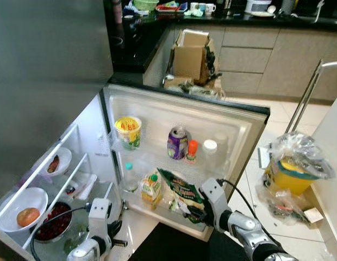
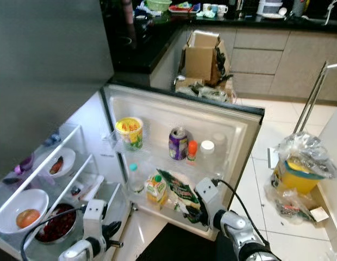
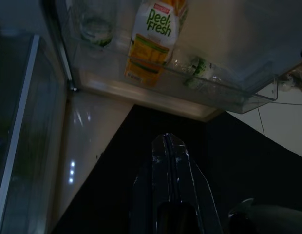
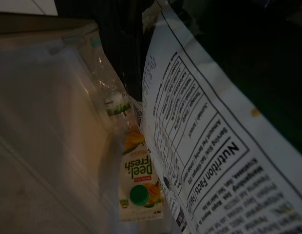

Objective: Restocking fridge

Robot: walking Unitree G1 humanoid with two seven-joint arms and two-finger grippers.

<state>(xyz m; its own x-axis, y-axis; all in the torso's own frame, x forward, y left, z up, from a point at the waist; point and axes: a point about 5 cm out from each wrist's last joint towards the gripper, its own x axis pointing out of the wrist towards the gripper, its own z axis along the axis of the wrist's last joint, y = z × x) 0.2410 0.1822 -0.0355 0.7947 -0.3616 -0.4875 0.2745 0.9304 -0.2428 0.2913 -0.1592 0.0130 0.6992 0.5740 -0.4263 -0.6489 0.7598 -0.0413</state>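
1. Fridge door (image 1: 233, 117) open at frame centre, inner racks facing the camera.
2. Upper door rack: yellow cup (image 1: 128, 131) at left, purple can (image 1: 177, 143) at centre, small orange-capped bottle (image 1: 191, 151) just beside it, white-capped bottle (image 1: 210, 152) to the right.
3. Lower door rack: clear bottle (image 1: 129, 177) at left, juice carton (image 1: 151, 190) beside it, green snack bag (image 1: 185, 197) to the right of the carton, tilted.
4. Right gripper (image 1: 204, 215), lower centre-right, closed on the green snack bag at the lower rack; nutrition panel of the bag close in the right wrist view.
5. Left gripper (image 3: 168, 146), lower left, fingers pressed together, holding nothing, below the lower rack.
6. Fridge shelves at lower left: white bowl (image 1: 19, 206) with an orange fruit, dark bowl (image 1: 51, 222) of red fruit.
7. Plastic bag (image 1: 296, 163) on the floor at right; cardboard box (image 1: 193, 57) at upper centre.
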